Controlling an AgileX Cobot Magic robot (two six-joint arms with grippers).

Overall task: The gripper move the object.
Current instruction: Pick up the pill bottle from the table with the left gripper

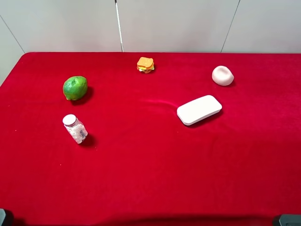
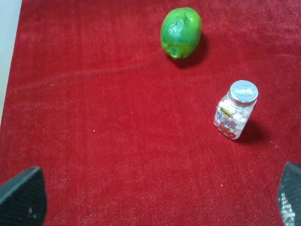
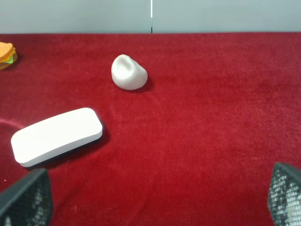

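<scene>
Left gripper [image 2: 155, 200] is spread wide and empty, its fingers [image 2: 21, 200] at the wrist frame's lower corners. The bottle [image 1: 75, 128] stands upright at the overhead frame's left, below the lime [image 1: 75, 88]. I judge nothing done: approach, grasp and move are all left. Bare cloth [image 1: 141, 160] fills centre and bottom; its left edge is near the bottle.

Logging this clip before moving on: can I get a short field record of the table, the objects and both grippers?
surface: red cloth
bottle: upright, white cap on, front left, nothing touching it
lime: behind the bottle, apart from it
white case: lying flat, right of centre
pale lump: back right
toy sandwich: back centre
left gripper: open, empty, short of the bottle
right gripper: open, empty
</scene>
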